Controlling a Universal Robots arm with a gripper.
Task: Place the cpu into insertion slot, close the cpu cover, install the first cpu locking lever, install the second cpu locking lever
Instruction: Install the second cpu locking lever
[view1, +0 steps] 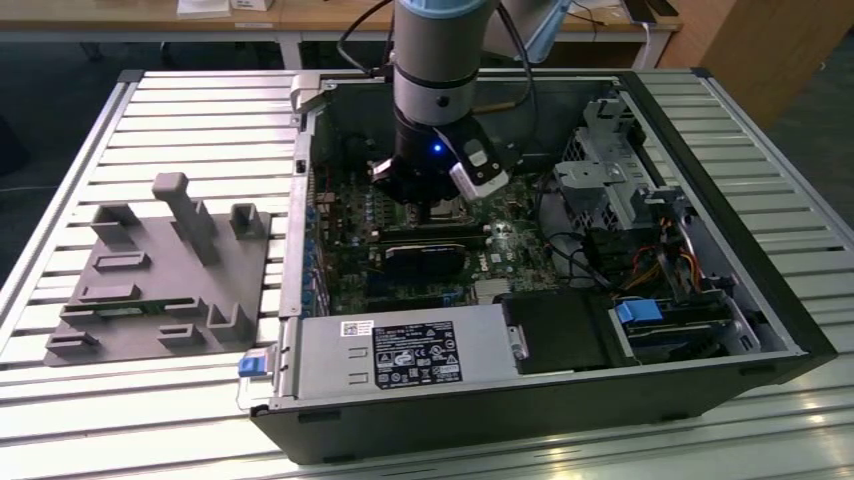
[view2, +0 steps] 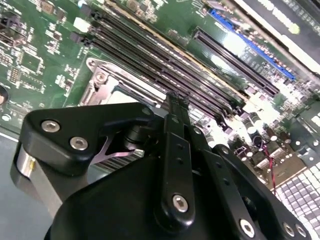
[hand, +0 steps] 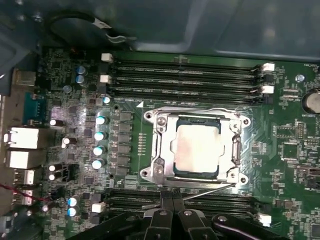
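In the first wrist view, the black end effector (hand: 172, 217) hangs nearest the camera, its fingers pressed together at the edge of the insertion slot (hand: 195, 150), on nothing I can make out. Just beyond, the small flat square cpu (hand: 196, 146) with its silver-beige metal face lies flat inside the slot, face up. The thin silver metal cpu cover (hand: 160, 147) frames it, lying down. Beyond the slot run long black memory slots (hand: 185, 75) on the green motherboard (hand: 290, 150).
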